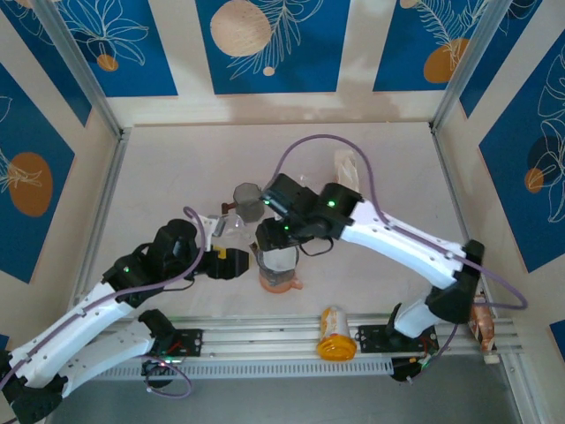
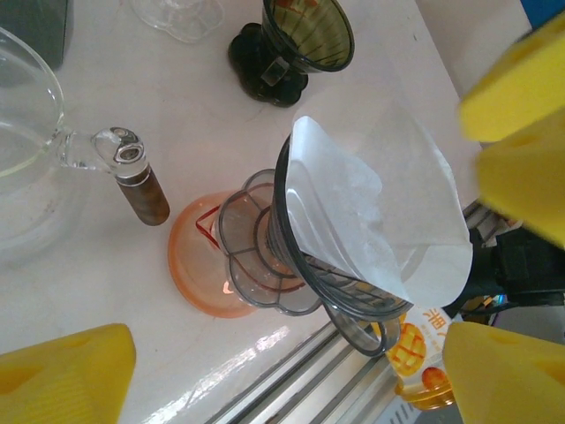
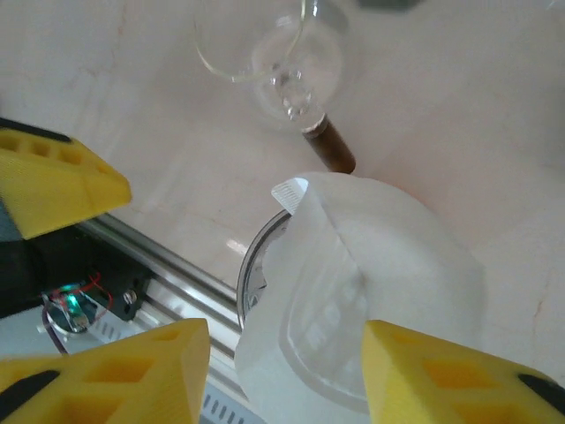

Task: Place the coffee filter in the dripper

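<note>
A white paper coffee filter [image 2: 380,203] lies inside the smoky grey dripper [image 2: 349,305], one side standing above the rim. The dripper rests on an orange base [image 2: 199,274]. From above, the dripper [image 1: 279,265] stands near the table's front edge, partly under my right gripper [image 1: 275,237]. In the right wrist view the filter [image 3: 353,291] sits between my right gripper's [image 3: 284,380] yellow fingers [image 3: 115,380], which are open and apart from the paper. My left gripper [image 2: 282,380] is open just left of the dripper, nothing between its fingers [image 2: 66,371].
A second dark dripper [image 2: 300,35] and a glass server with a wooden handle [image 2: 141,190] stand behind the grey one. A yellow mango bottle [image 1: 335,334] lies on the front rail. A pale bag [image 1: 346,168] lies further back.
</note>
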